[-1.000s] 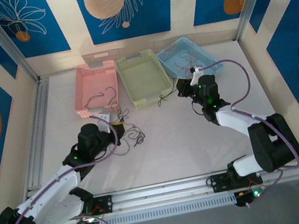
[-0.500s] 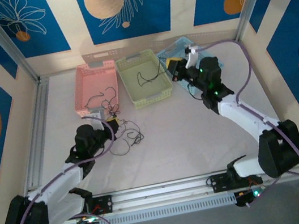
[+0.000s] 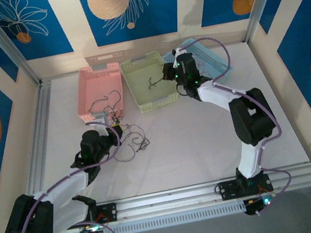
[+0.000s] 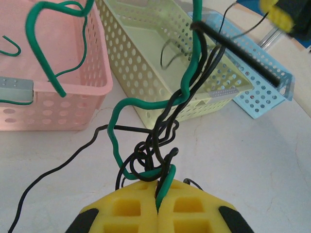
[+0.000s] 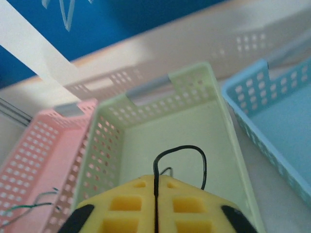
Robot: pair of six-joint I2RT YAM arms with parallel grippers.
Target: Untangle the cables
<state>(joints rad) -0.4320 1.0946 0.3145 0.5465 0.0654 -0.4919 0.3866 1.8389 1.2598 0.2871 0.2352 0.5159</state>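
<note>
A knot of black and green cables (image 4: pixel 154 145) rises from my left gripper (image 4: pixel 159 194), which is shut on a green strand and a black one well above the white table. From above, that tangle (image 3: pixel 133 140) lies beside the left gripper (image 3: pixel 116 132), in front of the pink basket (image 3: pixel 93 85). My right gripper (image 5: pixel 156 188) is shut on a single black cable (image 5: pixel 181 150) that loops up from its fingertips. It hangs over the green basket (image 5: pixel 104 155). The top view shows the right gripper (image 3: pixel 167 72) above that basket, with the black cable (image 3: pixel 153 83) dangling inside.
Three perforated baskets stand in a row at the back: pink, green (image 3: pixel 156 103) and blue (image 3: pixel 213 63). A loose dark cable (image 3: pixel 108 99) lies in the pink basket. Side walls and an aluminium rail (image 3: pixel 40 142) bound the table.
My right arm swung left from the blue basket to over the green one, carrying the black cable. The left gripper stayed by the tangle, shifting only slightly.
</note>
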